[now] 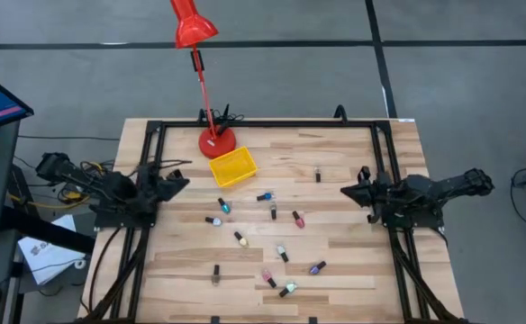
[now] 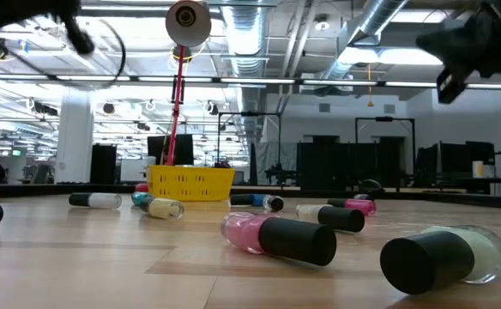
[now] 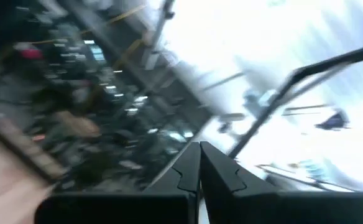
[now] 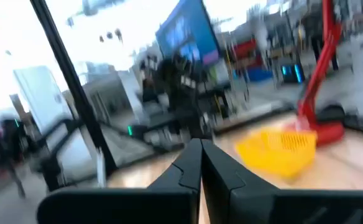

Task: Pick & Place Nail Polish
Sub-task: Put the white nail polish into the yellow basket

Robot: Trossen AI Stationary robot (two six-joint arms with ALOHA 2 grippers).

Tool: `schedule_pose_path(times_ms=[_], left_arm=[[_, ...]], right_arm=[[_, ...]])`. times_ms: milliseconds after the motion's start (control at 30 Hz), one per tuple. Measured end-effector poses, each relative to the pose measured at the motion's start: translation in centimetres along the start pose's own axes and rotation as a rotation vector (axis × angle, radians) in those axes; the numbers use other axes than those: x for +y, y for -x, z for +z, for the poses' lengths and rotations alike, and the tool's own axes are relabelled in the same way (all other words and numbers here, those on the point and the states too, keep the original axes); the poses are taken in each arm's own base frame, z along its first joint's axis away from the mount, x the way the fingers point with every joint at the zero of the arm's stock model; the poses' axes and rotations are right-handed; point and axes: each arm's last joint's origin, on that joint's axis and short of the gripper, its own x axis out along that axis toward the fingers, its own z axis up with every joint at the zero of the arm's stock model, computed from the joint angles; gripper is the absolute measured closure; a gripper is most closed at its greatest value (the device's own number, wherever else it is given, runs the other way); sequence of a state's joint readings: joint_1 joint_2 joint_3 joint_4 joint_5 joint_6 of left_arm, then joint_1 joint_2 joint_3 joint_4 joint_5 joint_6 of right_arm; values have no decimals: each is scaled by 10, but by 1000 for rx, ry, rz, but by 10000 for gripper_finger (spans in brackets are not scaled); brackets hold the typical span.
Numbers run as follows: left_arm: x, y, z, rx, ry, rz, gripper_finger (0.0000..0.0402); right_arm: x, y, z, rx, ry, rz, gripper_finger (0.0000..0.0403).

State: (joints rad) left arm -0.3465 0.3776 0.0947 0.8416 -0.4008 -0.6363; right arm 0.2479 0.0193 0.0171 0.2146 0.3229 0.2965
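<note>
Several tiny nail polish bottles with dark caps lie scattered on their sides across the middle of the wooden table [image 1: 272,261], among them a pink one [image 2: 263,235], a pale green one [image 2: 443,256] and a blue one [image 1: 264,196]. A yellow tray [image 1: 233,167] stands at the far middle. My left gripper [image 1: 180,183] is shut and empty above the table's left side. My right gripper [image 1: 347,191] is shut and empty above the right side. Both wrist views show the fingertips [image 3: 199,149] [image 4: 200,144] closed together.
A red desk lamp [image 1: 216,139] stands on its base beside the yellow tray at the far edge, its arm leaning out past the table. A black metal frame [image 1: 263,124] runs along the far edge and both sides.
</note>
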Motion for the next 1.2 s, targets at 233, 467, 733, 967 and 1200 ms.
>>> schedule_pose_path(times_ms=[233,467,733,967,1200], left_arm=[[-46,-39,23,160,-19,-153,401],[-33,-41,-8,745,-150,-1,382],[-6,-28,-34,1068,-523,71,281],[18,-27,-54,1091,-669,307,171],[49,-5,-80,1137,-579,420,119]], right_arm=[[1,0,15,-150,3,5,403],[-3,0,18,-178,58,-40,403],[-8,-1,18,-172,-4,-84,403],[-10,-2,12,-119,-10,-104,403],[-9,-2,12,-113,-9,-98,403]])
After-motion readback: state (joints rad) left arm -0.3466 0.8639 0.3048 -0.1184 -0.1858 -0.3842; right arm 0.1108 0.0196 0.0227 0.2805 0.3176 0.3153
